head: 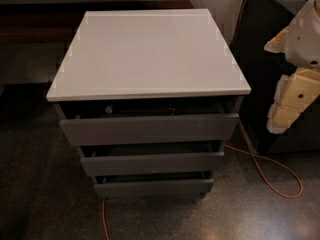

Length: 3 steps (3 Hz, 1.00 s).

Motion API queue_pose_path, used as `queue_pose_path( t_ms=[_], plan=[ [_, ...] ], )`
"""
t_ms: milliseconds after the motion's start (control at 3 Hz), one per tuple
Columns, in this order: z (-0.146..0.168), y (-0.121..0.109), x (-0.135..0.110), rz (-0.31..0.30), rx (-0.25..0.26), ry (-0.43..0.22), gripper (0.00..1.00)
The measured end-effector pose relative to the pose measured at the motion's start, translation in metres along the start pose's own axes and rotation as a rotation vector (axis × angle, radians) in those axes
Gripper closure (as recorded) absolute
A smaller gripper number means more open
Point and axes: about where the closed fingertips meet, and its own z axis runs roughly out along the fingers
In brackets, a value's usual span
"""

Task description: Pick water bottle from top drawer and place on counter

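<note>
The counter (pixel 150 54) is a white square slab on top of the grey cabinet, with nothing on it. The top drawer (pixel 150 129) is pulled out a little, leaving a dark gap under the slab. A small pale round glint (pixel 109 110) shows in that gap at the left. I cannot tell if it is the water bottle, and the rest of the drawer's inside is hidden. My gripper (pixel 286 109), cream and yellowish, hangs at the right edge of the view. It is beside the cabinet above counter height, apart from it and holding nothing I can see.
Two narrower grey drawers (pixel 152 163) below are also slightly open. A dark black unit (pixel 260 59) stands right of the cabinet, behind my arm. An orange cable (pixel 272 171) loops over the speckled floor at the lower right, and another runs out under the cabinet front.
</note>
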Motion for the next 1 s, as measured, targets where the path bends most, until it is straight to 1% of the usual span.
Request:
queue_pose_path(
  t_ms=[333,667,1000],
  plan=[
    [0.000,0.000,0.000,0.000,0.001,-0.001,0.00],
    [0.009,-0.001,-0.004,-0.009,0.006,-0.028,0.00],
    [0.025,0.003,-0.011,-0.038,0.024,-0.055,0.00]
  ],
)
